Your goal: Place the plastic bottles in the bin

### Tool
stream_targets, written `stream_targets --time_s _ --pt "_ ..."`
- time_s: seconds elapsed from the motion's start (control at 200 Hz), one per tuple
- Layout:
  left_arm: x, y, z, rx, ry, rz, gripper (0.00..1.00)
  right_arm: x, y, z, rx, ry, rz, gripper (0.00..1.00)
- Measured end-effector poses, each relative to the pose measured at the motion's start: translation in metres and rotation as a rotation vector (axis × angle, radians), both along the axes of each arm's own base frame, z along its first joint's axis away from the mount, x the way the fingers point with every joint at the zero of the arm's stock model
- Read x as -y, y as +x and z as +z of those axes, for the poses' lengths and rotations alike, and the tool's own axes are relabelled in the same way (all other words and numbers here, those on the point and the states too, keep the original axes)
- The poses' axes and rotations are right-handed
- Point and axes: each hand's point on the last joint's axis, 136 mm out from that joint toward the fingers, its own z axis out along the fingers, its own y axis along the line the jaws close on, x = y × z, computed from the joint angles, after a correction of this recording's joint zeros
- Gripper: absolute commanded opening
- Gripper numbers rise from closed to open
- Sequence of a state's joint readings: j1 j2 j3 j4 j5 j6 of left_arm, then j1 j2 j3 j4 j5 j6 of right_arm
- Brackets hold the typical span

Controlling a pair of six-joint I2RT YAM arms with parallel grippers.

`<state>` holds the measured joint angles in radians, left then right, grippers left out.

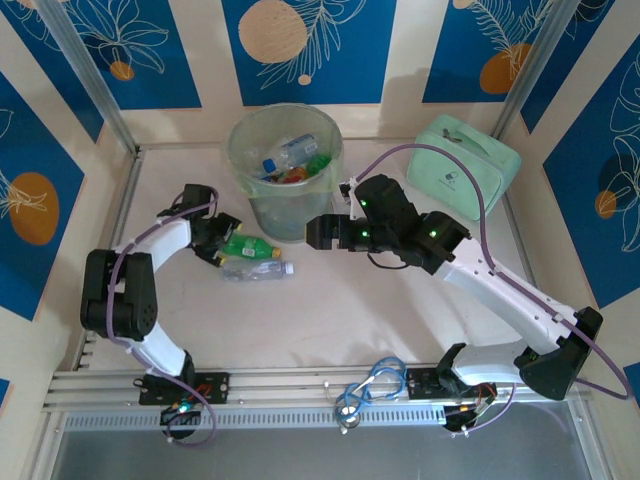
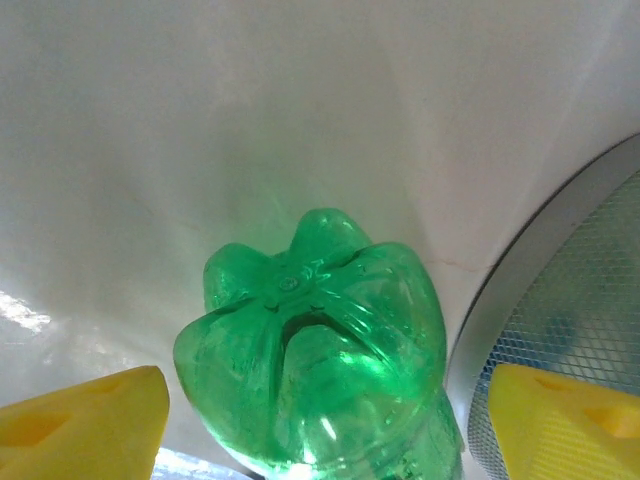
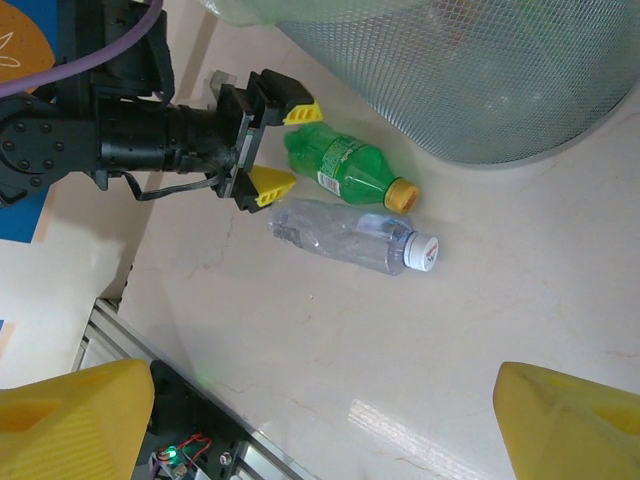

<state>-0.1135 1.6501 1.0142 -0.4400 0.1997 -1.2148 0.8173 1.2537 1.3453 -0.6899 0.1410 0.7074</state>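
Note:
Two plastic bottles lie side by side on the table left of the bin (image 1: 285,165): a green bottle (image 1: 250,247) with a yellow cap and a clear bottle (image 1: 257,269) with a white cap. My left gripper (image 1: 213,243) is open, its yellow fingers (image 2: 85,420) standing either side of the green bottle's base (image 2: 315,350) with gaps on both sides. In the right wrist view the left gripper (image 3: 268,148) straddles the green bottle (image 3: 345,165), with the clear bottle (image 3: 345,235) just below. My right gripper (image 1: 318,232) hovers open and empty by the bin's front. Several bottles lie inside the bin.
A mint-green zippered case (image 1: 468,170) sits at the back right. The bin's mesh wall and base (image 2: 560,300) stand close to the left gripper's right finger. Open table surface (image 3: 400,360) lies under the right gripper (image 3: 320,425). A metal rail (image 1: 320,385) runs along the near edge.

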Motion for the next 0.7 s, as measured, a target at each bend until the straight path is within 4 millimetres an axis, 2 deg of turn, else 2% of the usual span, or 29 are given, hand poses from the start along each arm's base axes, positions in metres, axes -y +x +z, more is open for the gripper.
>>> stream_targets --time_s 0.295,0.455,0.7 --pt "0.003 0.003 -0.018 -0.046 0.004 0.002 0.75 0.001 0.000 -0.002 0.000 -0.008 -0.012 0.88" --pt "0.006 0.003 -0.019 -0.047 0.006 -0.008 0.69 0.003 -0.003 -0.004 0.000 -0.017 -0.014 0.88" --pt "0.009 0.006 -0.016 -0.032 -0.007 -0.014 0.60 0.010 -0.004 0.004 0.029 -0.009 -0.031 0.88"
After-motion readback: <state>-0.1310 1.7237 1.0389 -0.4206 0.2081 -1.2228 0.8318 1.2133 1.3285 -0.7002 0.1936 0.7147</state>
